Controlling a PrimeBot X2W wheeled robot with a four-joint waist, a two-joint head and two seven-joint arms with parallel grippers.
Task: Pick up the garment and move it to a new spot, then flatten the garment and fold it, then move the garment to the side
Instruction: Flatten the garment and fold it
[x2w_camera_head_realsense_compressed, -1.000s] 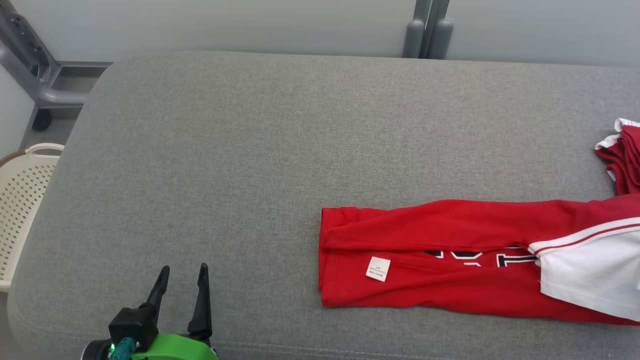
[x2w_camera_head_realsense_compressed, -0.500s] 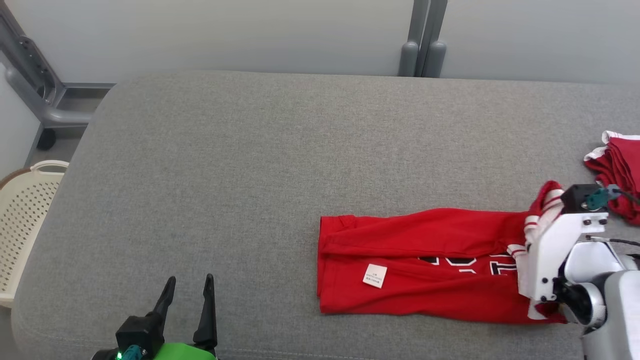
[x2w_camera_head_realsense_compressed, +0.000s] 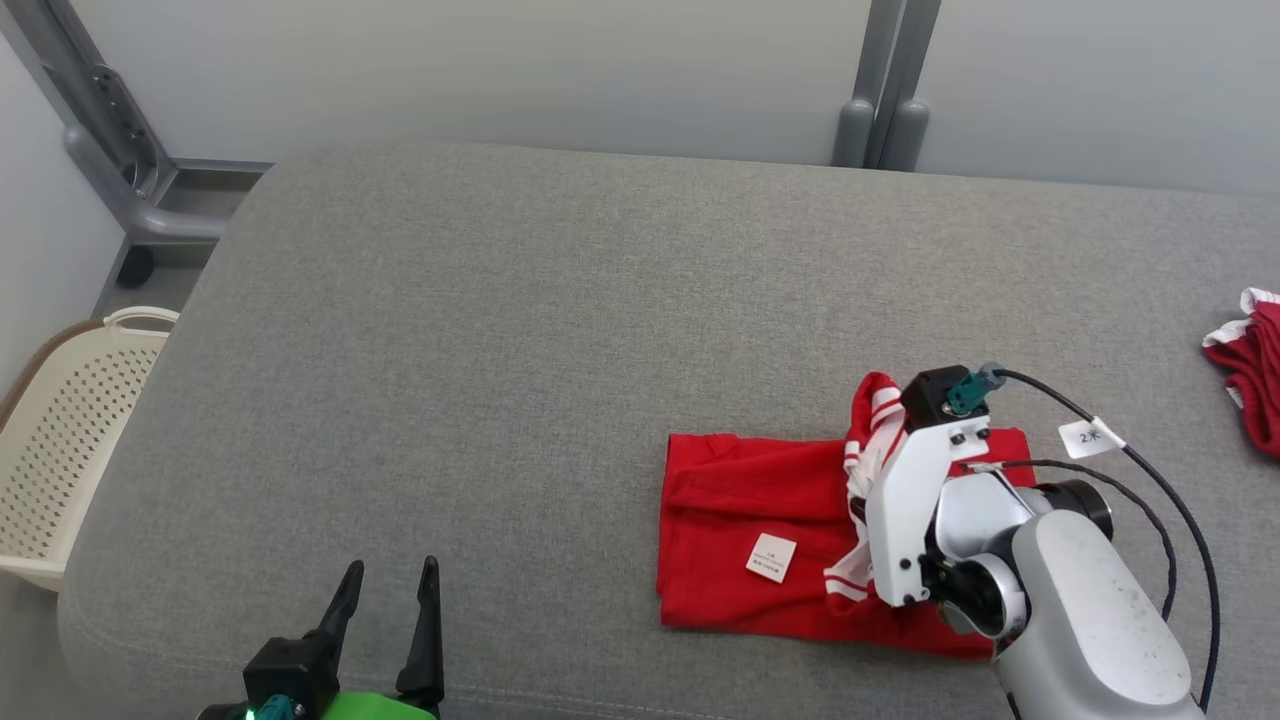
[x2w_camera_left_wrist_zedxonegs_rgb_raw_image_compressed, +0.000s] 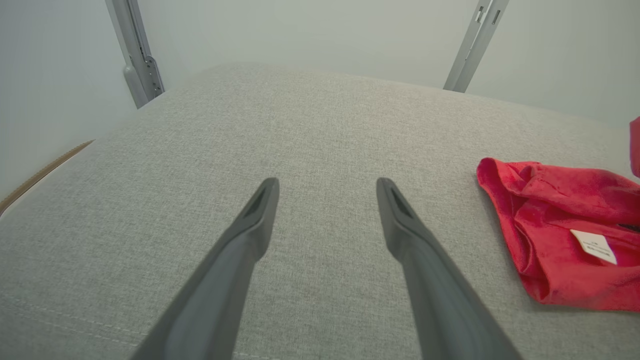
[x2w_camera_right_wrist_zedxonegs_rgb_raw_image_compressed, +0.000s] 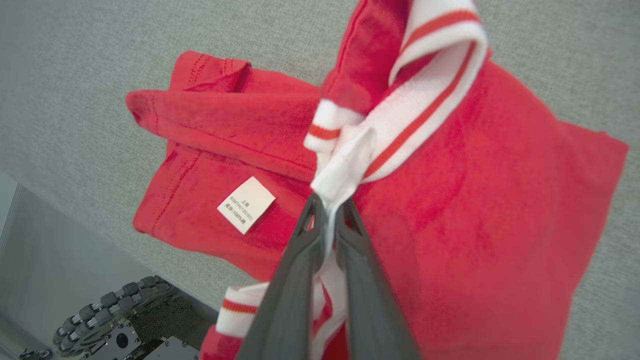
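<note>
In the right wrist view the right hand is clenched on the white, red-striped ribbed edge of the soft red knit garment. That band is pinched between the hand's two dark fingers and stands up off the rest. The rest lies in loose layers beyond the fingertips on the grey fabric-covered worktop, with a small white care label on the lower layer to the hand's left. The cloth looks light and limp, so it will likely drape from any pinch and drag its free layers along the rough cover. The thick ribbed trim and the stitched hems seem the surest places to hold. In the left wrist view the left hand is released, its fingers spread with nothing between them, low over bare worktop. The garment's hemmed end lies off to its right, apart from it. In the head view the garment sits under and ahead of the right hand, well to the left hand's right. A second red-and-white bundle of cloth lies farther right, and a cream perforated plastic basket stands off the worktop's edge to the left hand's left.
</note>
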